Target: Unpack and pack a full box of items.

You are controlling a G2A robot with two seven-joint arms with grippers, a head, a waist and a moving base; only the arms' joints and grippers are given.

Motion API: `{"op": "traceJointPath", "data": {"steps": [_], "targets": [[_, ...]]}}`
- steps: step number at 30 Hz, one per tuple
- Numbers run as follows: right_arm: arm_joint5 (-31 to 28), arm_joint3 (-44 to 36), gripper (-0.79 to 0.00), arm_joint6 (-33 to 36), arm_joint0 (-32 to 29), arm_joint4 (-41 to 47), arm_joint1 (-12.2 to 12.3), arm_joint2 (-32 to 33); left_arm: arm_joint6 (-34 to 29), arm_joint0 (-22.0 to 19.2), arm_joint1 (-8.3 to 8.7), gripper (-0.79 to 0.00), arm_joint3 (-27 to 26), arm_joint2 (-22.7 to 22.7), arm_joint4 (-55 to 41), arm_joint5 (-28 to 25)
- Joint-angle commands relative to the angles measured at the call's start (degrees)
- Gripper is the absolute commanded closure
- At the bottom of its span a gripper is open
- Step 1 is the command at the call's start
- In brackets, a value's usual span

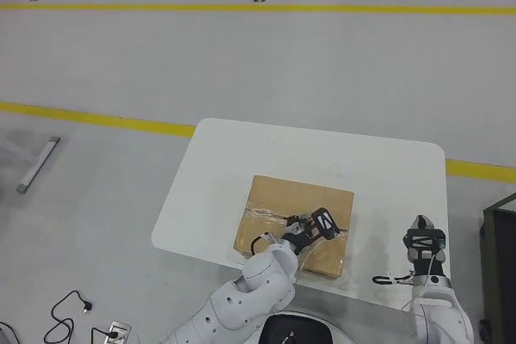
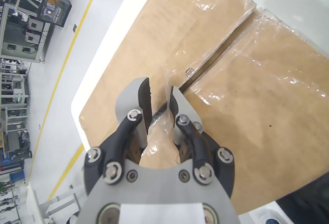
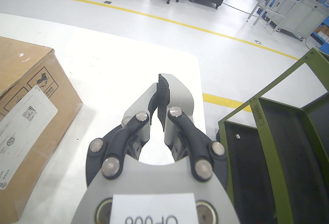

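The cardboard box (image 1: 275,206) sat on the desk (image 1: 327,155) with its flaps down. The left gripper (image 2: 160,93) hung over its centre seam, slightly parted. The right gripper (image 3: 161,96), closed and empty, hovered beside the box.

Grey floor (image 1: 112,60), yellow lines (image 1: 86,118)

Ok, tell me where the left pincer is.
In the top view the left pincer hangs over the middle of the box, at its taped seam.
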Motion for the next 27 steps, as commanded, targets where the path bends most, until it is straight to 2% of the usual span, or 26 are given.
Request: {"op": "traceJointPath", "data": {"steps": [1, 15, 27], "targets": [[0.0, 0.0, 0.0, 0.0, 0.0, 0.0, 0.0, 0.0, 0.1, 0.4, 0.03, 0.0, -0.6, -0.5, 0.4, 0.2], [-0.4, 0.0, 0.0, -0.3, 0.1, -0.2, -0.2, -0.3, 0.8, 4.7, 1.1, 0.0, -7.2, -6.4, 5.2, 0.9], [-1.1, 0.4, 0.0, -0.1, 0.3, -0.7, -0.3, -0.4, -0.1, 9.7, 2.97, 0.0, -15.4, -15.7, 10.5, -0.4]]}}
